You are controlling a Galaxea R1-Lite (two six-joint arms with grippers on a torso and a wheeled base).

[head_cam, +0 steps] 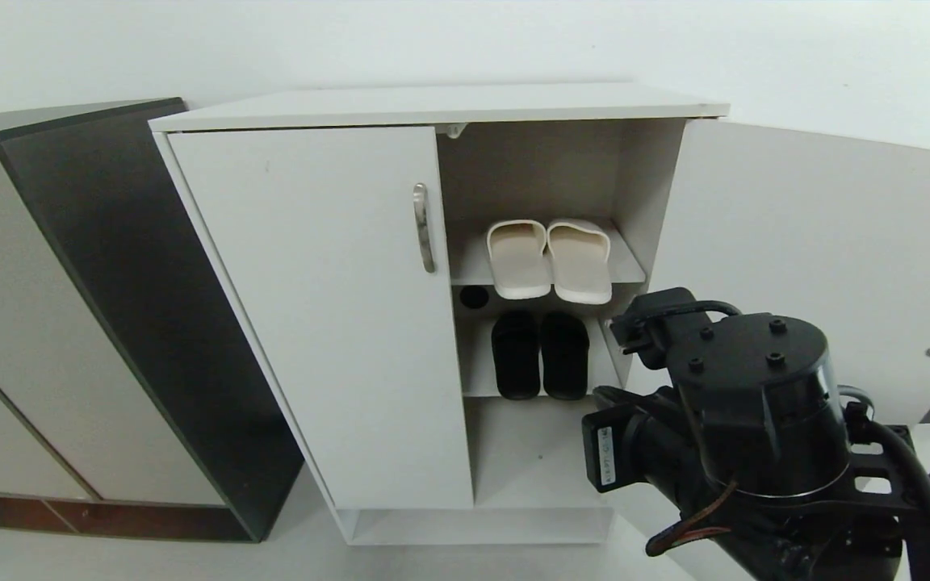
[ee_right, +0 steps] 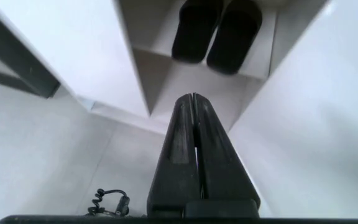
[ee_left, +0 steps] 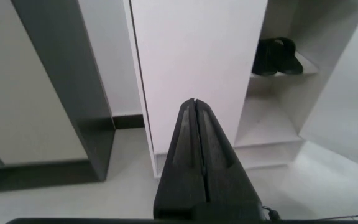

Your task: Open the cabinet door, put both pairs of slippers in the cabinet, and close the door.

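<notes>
On the right side of the white cabinet (head_cam: 433, 105), one door (head_cam: 796, 258) is swung wide open, and that door is what the next move is about. Both pairs of slippers are inside. The white slippers (head_cam: 550, 258) lie on the upper shelf and the black slippers (head_cam: 539, 355) lie on the shelf just under them, toes pointing to the back. I think only the closing is left to do.

The open door stands tall, with its long side going up and down. It is hinged at the cabinet's right wall, and its loose edge is far out to the right. Its inner face looks toward the robot.

The right arm (head_cam: 739, 387) is low and near, in front of the open half of the cabinet. Its jaws are shut tight and hold nothing. They point at the bottom shelf, below the black slippers (ee_right: 216, 31). The open door (ee_right: 328, 124) is just beside these jaws, on their right.

The left jaws are also shut and hold nothing. They face the closed left door (ee_left: 197, 56), so they are well apart from the open one.

The right arm is the nearer one, so it looks best for the job. I think it must go out to the right, get behind the loose edge, and push the door to the left.
</notes>
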